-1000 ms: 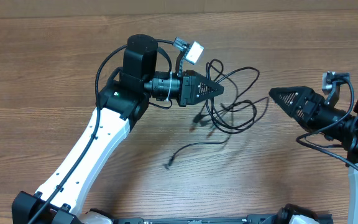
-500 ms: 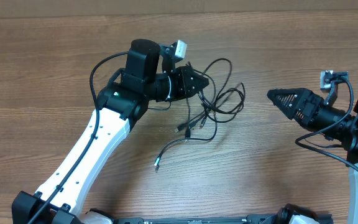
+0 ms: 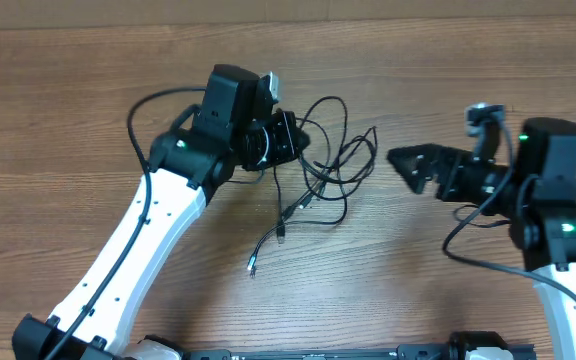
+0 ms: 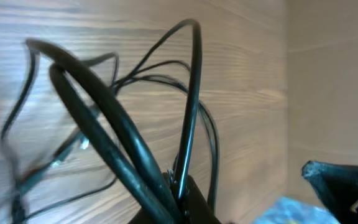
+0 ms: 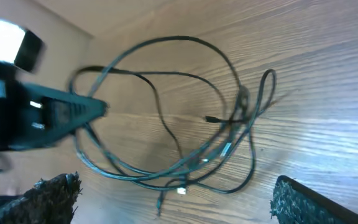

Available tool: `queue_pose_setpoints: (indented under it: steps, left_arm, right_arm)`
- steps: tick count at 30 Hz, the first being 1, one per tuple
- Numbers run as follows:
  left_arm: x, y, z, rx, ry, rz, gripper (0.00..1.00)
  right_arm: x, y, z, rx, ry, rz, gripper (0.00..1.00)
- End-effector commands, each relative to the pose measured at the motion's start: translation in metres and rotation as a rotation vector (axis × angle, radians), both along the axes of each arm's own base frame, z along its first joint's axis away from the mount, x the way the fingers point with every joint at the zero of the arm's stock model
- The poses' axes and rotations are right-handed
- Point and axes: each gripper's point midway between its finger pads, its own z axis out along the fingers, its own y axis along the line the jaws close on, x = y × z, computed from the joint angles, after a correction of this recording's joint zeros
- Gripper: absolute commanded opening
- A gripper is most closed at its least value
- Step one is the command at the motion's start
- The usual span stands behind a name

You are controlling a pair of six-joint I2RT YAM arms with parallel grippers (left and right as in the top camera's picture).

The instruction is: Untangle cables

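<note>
Left claw (image 3: 303, 140) pinches the cables (image 3: 313, 190); right claw (image 3: 396, 160) gapes nearby.

Layout: the cables (image 3: 320, 178) hang above the counter (image 3: 58, 110) between the two hands, with the left hand (image 3: 301, 142) at their left edge and the right hand (image 3: 396, 160) nearby on their right, apart.

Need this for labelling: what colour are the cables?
Black. The cables show best in the right wrist view, against the light wood.

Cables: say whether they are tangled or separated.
Tangled: the cables cross in one looped bundle, gripped by the left fingers.
</note>
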Motion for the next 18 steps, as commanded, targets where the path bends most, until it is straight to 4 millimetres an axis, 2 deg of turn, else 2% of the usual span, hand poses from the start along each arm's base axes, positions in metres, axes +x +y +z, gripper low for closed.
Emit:
queue_pose_setpoints:
  steps: [1,4,7,18]
  left_arm:
    - [0.014,0.013,0.037,0.096,-0.146,0.014,0.04]
    - [0.013,0.022,0.052,0.139,-0.159,0.039,0.04]
    - [0.010,0.028,0.058,0.162,-0.156,0.055,0.04]
    - [-0.003,0.033,0.049,0.189,-0.088,0.046,0.04]
  right_arm:
    - [0.003,0.009,0.000,-0.106,-0.044,-0.014,1.00]
    - [0.000,0.027,-0.001,-0.156,-0.073,0.026,1.00]
    - [-0.004,0.046,-0.001,-0.190,-0.104,0.073,1.00]
    - [-0.013,0.101,-0.008,-0.349,-0.247,0.224,1.00]
